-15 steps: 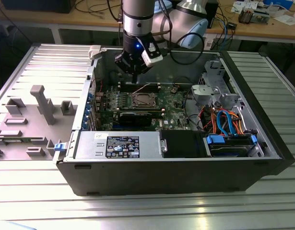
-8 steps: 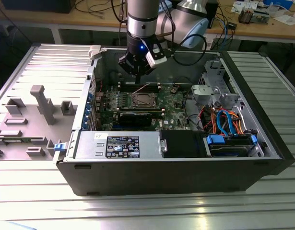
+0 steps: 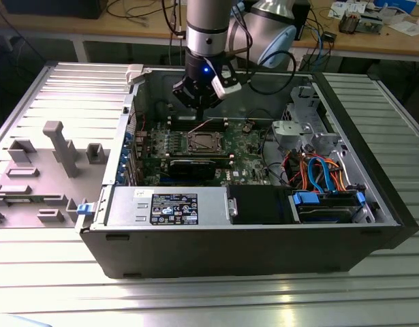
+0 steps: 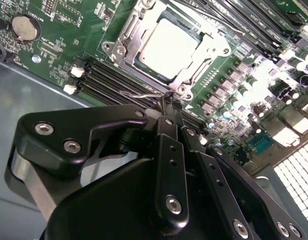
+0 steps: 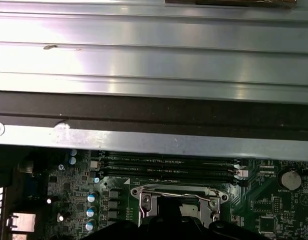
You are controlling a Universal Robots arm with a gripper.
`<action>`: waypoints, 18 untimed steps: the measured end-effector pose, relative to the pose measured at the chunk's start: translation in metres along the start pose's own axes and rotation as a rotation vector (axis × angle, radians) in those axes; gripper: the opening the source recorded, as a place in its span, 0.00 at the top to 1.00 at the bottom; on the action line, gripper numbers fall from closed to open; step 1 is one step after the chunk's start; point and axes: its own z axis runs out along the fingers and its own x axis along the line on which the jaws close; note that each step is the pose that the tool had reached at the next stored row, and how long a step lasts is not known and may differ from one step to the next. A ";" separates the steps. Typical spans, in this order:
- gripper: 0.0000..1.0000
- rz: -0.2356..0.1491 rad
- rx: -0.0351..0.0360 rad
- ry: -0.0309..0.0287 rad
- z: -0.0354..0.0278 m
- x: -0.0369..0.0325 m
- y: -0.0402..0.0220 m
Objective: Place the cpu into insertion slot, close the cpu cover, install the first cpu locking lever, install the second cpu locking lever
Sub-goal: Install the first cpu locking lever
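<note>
Second wrist view shows the cpu [image 4: 170,44] lying flat in the insertion slot [image 4: 143,62], its top a pale shiny grey square. The cpu cover [image 4: 124,37] is down around it (a thin silver frame with a square hole). The black gripper [image 4: 170,102] has its fingers squeezed together on nothing, right by a thin wire locking lever [image 4: 143,93] at the socket's edge. Seen from the exterior view, the gripper [image 3: 195,102] hangs at 12 o'clock from the socket on the green motherboard [image 3: 253,163].
</note>
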 end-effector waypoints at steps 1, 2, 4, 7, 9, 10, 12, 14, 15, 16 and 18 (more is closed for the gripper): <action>0.89 0.000 0.0001 0.0000 0.0004 -0.0010 -0.0001; 0.89 0.000 0.0006 0.0001 0.0011 -0.0028 -0.0002; 0.89 0.000 0.0025 0.0001 0.0027 -0.0071 -0.0005; 0.89 -0.005 0.0042 0.0004 0.0058 -0.0085 -0.0005; 0.89 -0.022 0.0047 0.0011 0.0069 -0.0085 0.0001; 0.89 -0.030 0.0048 0.0013 0.0075 -0.0083 0.0006; 0.89 -0.037 0.0047 0.0015 0.0084 -0.0069 0.0016; 0.89 -0.040 0.0048 0.0018 0.0094 -0.0038 0.0025; 0.89 -0.040 0.0043 0.0017 0.0099 -0.0012 0.0026; 0.89 -0.041 0.0038 0.0016 0.0104 0.0016 0.0028; 0.89 -0.041 0.0035 0.0016 0.0107 0.0043 0.0029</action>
